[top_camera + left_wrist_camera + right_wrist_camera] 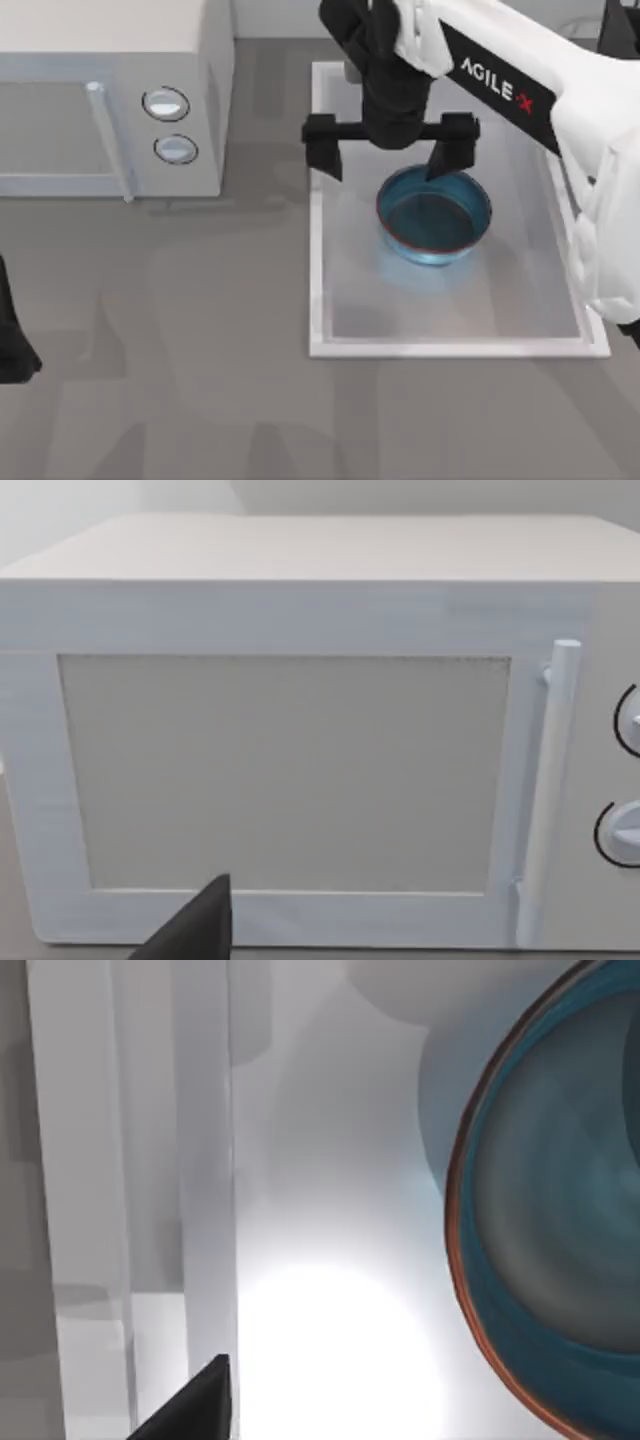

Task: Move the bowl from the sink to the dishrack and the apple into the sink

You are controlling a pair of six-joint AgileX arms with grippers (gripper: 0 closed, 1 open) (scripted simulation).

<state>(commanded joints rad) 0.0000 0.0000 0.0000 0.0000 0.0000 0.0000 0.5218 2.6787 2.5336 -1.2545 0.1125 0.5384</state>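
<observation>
The blue bowl [434,215] with a reddish rim line sits upright in the white sink [316,250], slightly toward its far half. My right gripper [388,158] hangs open over the bowl's far-left side. One finger is above the bowl's far rim and the other is near the sink's left wall. The right wrist view looks down at the bowl [560,1220], the sink [300,1160] floor and one dark fingertip [200,1405]. My left gripper [8,345] is parked at the table's left edge, open and holding nothing. The apple and the dishrack are out of view.
A white microwave [100,60] with two round knobs stands at the back left, close to the sink's left rim. The left wrist view faces the microwave [280,770] door and handle. Bare grey table stretches in front of the microwave and the sink.
</observation>
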